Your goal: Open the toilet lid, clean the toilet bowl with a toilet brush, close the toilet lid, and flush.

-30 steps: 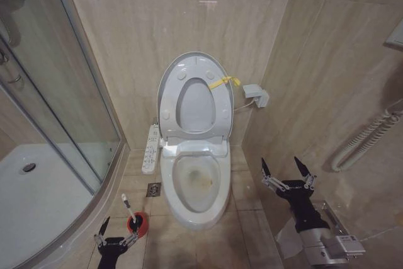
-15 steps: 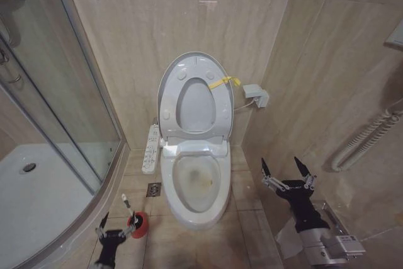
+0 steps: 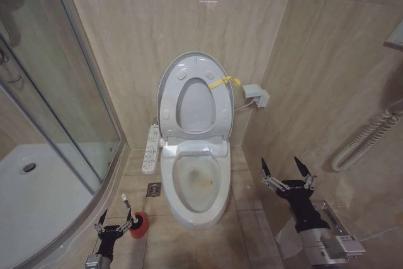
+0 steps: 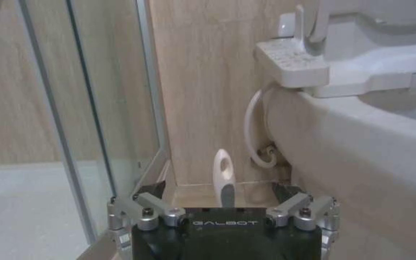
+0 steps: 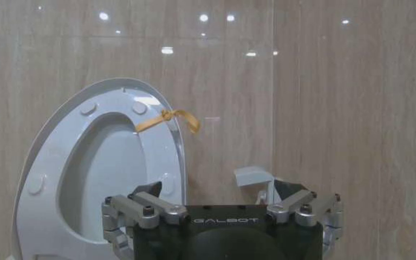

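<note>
The toilet lid [image 3: 196, 106] stands raised against the back wall, with the ring seat [image 3: 169, 102] up in front of it and a yellow ribbon [image 3: 225, 82] at the edge. Below, the toilet bowl [image 3: 196, 184] lies open with a brownish stain inside. The toilet brush [image 3: 126, 205] stands in a red holder [image 3: 138, 225] on the floor, left of the bowl. My left gripper [image 3: 115, 217] is open low beside it; in the left wrist view the white handle [image 4: 223, 179] stands between the spread fingers [image 4: 147, 201], ungripped. My right gripper [image 3: 288, 171] hangs open right of the bowl, facing the lid [image 5: 114, 184].
A curved glass shower enclosure [image 3: 69, 105] and white shower tray [image 3: 31, 200] fill the left. A control panel [image 3: 151, 149] juts from the toilet's left side. A floor drain [image 3: 154, 189] lies near the bowl. The tiled wall and a hose [image 3: 365, 140] close in on the right.
My left gripper has shifted slightly forward, so its fingers now flank the brush handle. The right arm, lid and brush have not moved.
</note>
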`<state>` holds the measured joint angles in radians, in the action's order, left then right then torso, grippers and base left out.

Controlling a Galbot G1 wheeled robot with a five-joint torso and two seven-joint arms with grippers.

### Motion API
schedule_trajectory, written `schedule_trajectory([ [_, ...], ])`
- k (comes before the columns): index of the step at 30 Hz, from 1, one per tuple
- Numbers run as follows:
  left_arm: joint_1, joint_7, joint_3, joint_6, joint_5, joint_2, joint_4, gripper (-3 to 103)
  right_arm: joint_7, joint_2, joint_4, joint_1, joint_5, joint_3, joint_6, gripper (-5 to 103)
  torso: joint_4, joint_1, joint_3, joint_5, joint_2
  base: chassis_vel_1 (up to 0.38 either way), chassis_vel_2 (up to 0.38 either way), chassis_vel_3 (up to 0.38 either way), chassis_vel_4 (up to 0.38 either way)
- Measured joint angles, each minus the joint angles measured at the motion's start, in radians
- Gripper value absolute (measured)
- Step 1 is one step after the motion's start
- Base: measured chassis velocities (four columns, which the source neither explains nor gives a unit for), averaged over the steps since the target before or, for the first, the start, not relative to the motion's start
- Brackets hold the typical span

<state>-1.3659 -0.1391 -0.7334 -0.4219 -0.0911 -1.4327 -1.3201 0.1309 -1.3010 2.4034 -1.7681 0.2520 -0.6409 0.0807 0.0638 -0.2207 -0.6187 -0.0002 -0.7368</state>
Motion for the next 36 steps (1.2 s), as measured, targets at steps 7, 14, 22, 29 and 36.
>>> schedule_trajectory([
  [7, 0.055, -0.001, 0.002, -0.027, -0.001, 0.023, 0.081, 97, 0.000, 0.000, 0.000, 0.000, 0.000, 0.000, 0.000, 100, 0.0002, 0.000, 0.000, 0.0001, 0.000, 0.000, 0.000, 0.000, 0.000],
  [14, 0.103, -0.002, 0.016, -0.050, -0.007, 0.041, 0.156, 100, 0.000, 0.000, 0.000, 0.000, 0.000, 0.000, 0.000, 100, 0.0000, 0.000, 0.000, 0.0001, 0.000, 0.000, 0.000, 0.000, 0.000],
  [22, 0.180, -0.002, 0.034, -0.106, 0.030, 0.042, 0.263, 100, 0.000, 0.000, 0.000, 0.000, 0.000, 0.000, 0.000, 100, 0.0001, 0.000, 0.000, 0.0001, 0.000, 0.000, 0.000, 0.000, 0.000],
  [29, 0.241, -0.003, 0.043, -0.111, 0.045, 0.047, 0.310, 98, 0.000, 0.000, 0.000, 0.000, 0.000, 0.000, 0.000, 100, 0.0002, 0.000, 0.000, 0.0002, 0.000, 0.000, 0.000, 0.000, 0.000],
  [36, 0.274, -0.008, 0.045, -0.114, 0.043, 0.054, 0.338, 98, 0.000, 0.000, 0.000, 0.000, 0.000, 0.000, 0.000, 100, 0.0001, 0.000, 0.000, 0.0001, 0.000, 0.000, 0.000, 0.000, 0.000],
])
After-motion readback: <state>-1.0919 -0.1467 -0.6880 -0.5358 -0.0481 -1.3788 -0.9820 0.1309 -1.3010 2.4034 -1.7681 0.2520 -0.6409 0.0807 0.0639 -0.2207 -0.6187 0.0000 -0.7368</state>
